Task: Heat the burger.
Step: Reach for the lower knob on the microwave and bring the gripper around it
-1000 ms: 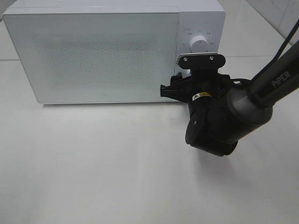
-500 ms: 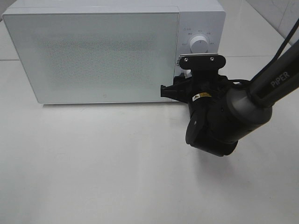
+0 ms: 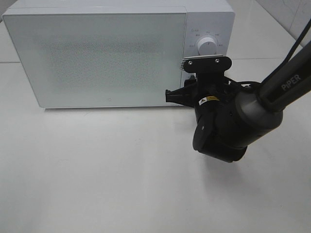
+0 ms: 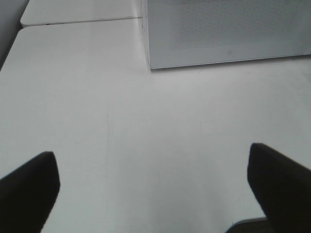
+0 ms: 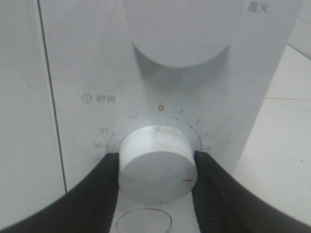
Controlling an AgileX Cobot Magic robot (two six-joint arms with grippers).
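Note:
The burger is out of view. The white microwave (image 3: 107, 53) stands at the back of the table with its door closed. My right gripper (image 5: 155, 167) is at the control panel, its two black fingers (image 5: 104, 182) pressed against both sides of the lower timer knob (image 5: 156, 160). The red mark on that knob sits at its lower right, away from the 0 on the dial. In the high view the right arm's wrist (image 3: 218, 121) hides this knob. My left gripper (image 4: 153, 179) hangs open over bare table, off the microwave's left front corner (image 4: 148, 63).
The upper power knob (image 3: 207, 46) sits above the gripped one. A round button (image 5: 143, 223) lies just below the timer knob. White tabletop (image 3: 97, 170) stretches in front of the microwave. The right arm's cable (image 3: 291, 48) runs off to the upper right.
The right gripper's fingers have closed in onto the timer knob, and its wrist has turned a little and shifted slightly left. The left arm has not moved.

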